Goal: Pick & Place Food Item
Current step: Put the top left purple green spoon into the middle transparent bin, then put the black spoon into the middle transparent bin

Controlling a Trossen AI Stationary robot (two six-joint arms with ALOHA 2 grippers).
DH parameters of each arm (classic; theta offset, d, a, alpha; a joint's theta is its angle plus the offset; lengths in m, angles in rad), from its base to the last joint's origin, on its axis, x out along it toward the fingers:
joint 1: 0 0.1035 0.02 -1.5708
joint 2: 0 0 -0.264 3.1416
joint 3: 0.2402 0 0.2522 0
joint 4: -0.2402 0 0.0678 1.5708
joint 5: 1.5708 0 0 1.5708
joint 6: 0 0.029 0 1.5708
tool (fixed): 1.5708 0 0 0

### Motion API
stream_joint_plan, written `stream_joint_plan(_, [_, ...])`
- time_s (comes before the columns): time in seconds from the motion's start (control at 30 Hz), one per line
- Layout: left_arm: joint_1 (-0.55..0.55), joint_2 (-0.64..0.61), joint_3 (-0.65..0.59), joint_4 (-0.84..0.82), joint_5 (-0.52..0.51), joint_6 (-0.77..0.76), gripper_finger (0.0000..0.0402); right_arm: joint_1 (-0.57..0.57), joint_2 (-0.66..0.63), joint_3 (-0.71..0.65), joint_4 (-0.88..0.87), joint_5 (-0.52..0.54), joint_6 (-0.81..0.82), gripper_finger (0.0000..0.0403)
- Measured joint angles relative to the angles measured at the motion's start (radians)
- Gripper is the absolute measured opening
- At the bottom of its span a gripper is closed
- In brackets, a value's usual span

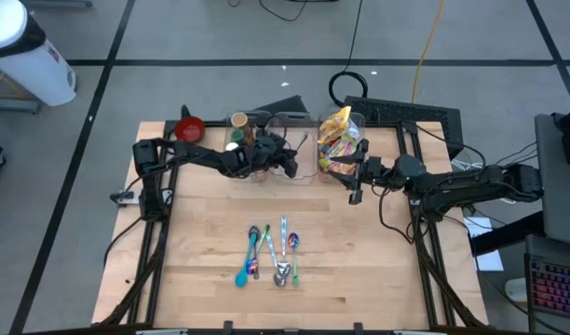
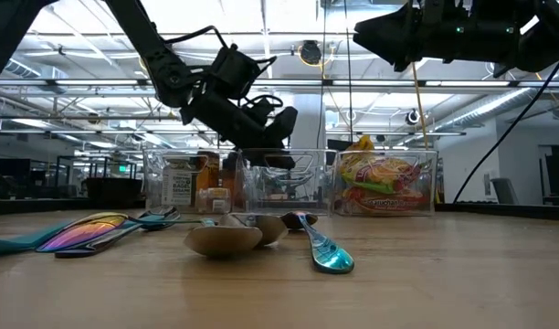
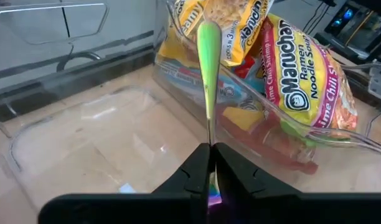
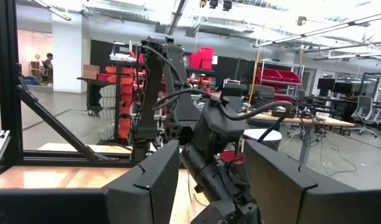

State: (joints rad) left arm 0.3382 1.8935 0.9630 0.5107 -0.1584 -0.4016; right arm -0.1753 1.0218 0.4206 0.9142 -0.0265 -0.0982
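Note:
My left gripper [image 3: 210, 163] is shut on a shiny greenish spoon [image 3: 208, 74] and hangs over the empty middle clear bin [image 3: 84, 143] at the table's far edge [image 1: 292, 160]. Just beyond the spoon, ramen noodle packets [image 3: 302, 93] fill the right clear bin [image 1: 339, 141]. My right gripper [image 4: 210, 180] stands open and raised beside that bin, on its near side [image 1: 353, 181], with nothing between its fingers. My left gripper pinches the spoon's thin stem [image 3: 210, 148] between its two fingers. The fingers slant down from the table's left and lie across the spoon. The spoon sticks out toward the table's far edge, its wider end [image 3: 208, 37] foremost, clear of the bin's floor.
A left clear bin [image 1: 243, 140] holds jars, with a red bowl [image 1: 189, 127] beside it. Several coloured spoons [image 1: 269, 256] lie in a loose bunch mid-table, also in the low view [image 2: 325, 251]. Bare wood lies around the spoons.

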Motion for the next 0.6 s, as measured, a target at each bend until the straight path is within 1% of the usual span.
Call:
stream_joint_plan(0.13, [0.000, 0.000, 0.000, -0.006, -0.001, 0.003, 0.0039, 0.000, 0.000, 0.000, 0.000, 0.000, 0.000, 0.0171])
stream_joint_plan(0.27, [0.000, 0.000, 0.000, -0.013, -0.043, -0.012, 0.0041, 0.000, 0.000, 0.000, 0.000, 0.000, 0.000, 0.0171])
stream_joint_plan(0.37, [0.000, 0.000, 0.000, -0.016, -0.047, 0.010, 0.0041, 0.000, 0.000, 0.000, 0.000, 0.000, 0.000, 0.0171])
stream_joint_plan(0.5, [0.000, -0.033, 0.000, -0.019, -0.003, 0.076, 0.0042, 0.000, 0.000, 0.000, -0.001, 0.000, 0.000, 0.0171])
stream_joint_plan(0.6, [-0.004, -0.093, 0.000, -0.065, 0.048, 0.127, 0.0052, 0.000, 0.000, 0.000, -0.006, 0.000, 0.000, 0.0171])
